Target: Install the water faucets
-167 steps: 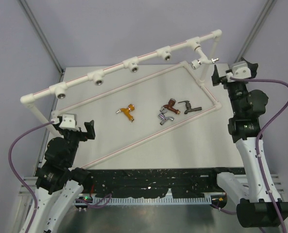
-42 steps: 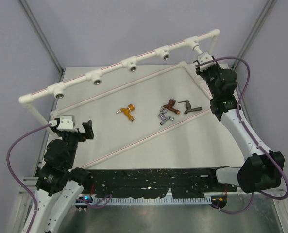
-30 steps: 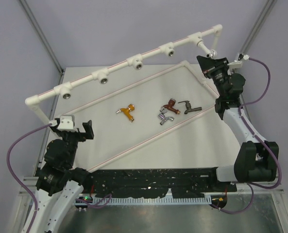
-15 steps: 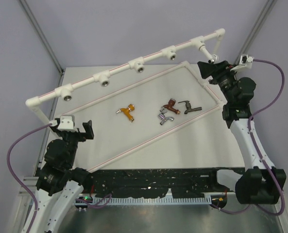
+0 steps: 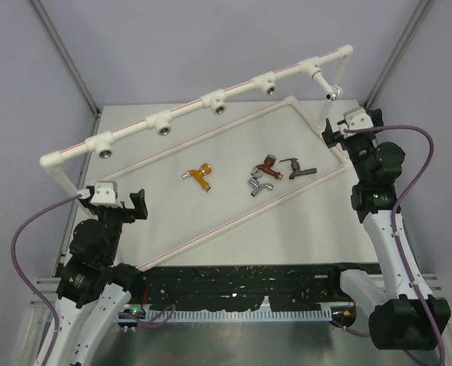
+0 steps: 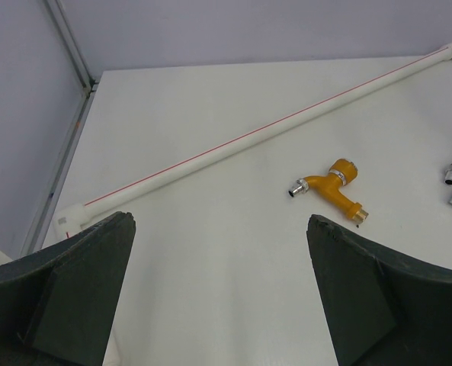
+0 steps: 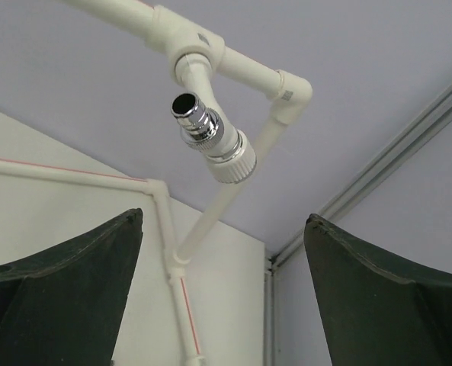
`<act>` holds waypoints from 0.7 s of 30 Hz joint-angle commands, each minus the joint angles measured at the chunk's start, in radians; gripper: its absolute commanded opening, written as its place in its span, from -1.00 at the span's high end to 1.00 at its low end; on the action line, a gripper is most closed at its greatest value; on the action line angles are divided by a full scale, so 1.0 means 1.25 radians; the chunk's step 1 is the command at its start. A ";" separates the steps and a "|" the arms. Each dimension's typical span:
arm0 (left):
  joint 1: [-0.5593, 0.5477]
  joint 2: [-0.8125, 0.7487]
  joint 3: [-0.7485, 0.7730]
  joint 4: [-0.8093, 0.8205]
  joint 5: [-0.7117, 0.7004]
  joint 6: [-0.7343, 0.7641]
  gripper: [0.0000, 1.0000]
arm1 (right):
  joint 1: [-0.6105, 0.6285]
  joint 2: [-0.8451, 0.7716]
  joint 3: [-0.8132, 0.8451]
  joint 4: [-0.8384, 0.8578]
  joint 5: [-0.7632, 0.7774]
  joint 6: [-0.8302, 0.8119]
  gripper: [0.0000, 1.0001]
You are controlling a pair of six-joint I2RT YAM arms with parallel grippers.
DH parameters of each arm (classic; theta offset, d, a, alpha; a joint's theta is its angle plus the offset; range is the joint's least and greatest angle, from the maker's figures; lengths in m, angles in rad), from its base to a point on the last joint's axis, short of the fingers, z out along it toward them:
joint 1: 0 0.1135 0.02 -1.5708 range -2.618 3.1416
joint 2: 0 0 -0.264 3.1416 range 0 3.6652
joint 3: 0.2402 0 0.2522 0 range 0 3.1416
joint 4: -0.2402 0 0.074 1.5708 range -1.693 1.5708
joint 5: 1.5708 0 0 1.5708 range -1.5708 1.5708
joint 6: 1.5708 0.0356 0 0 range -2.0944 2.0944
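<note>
The white faucet [image 5: 326, 84] hangs from the far-right tee socket of the white pipe frame [image 5: 134, 130]; its chrome nozzle points towards the right wrist camera. In the right wrist view the white faucet [image 7: 210, 141] is above my right gripper [image 7: 223, 219], which is open, empty and apart from it. In the top view the right gripper [image 5: 331, 130] sits just below that faucet. The orange-gold [image 5: 202, 176], copper-brown [image 5: 267, 164], chrome [image 5: 258, 185] and dark bronze-grey [image 5: 296, 168] faucets lie on the table. My left gripper [image 5: 138, 204] is open and empty near the frame's left corner; its wrist view [image 6: 219, 219] shows the orange-gold faucet [image 6: 331, 187] ahead.
Several empty tee sockets [image 5: 219, 101] line the frame's raised top bar. The frame's lower pipes [image 5: 233, 217] lie on the table around the loose faucets. Metal enclosure posts [image 5: 65, 57] stand at the back corners. The table's right edge [image 7: 267, 305] is close to the right gripper.
The right gripper was on the white faucet at the end tee, turned with it, then let go and drew back below it. The frame's top bar shifted slightly. The left arm has not moved.
</note>
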 commanded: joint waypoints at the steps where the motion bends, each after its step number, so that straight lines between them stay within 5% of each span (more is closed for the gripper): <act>1: -0.003 -0.008 -0.001 0.050 0.002 0.007 -0.99 | 0.000 0.080 0.041 0.129 -0.020 -0.262 -0.82; 13: -0.003 0.002 -0.001 0.050 -0.001 0.011 -0.99 | -0.001 0.279 0.194 0.169 -0.127 -0.234 -0.54; 15: -0.003 0.003 -0.002 0.051 -0.002 0.011 -0.99 | -0.001 0.292 0.195 0.171 -0.147 -0.204 -0.37; 21: -0.003 0.005 -0.002 0.051 -0.001 0.011 -0.99 | -0.001 0.295 0.168 0.200 -0.212 -0.043 0.57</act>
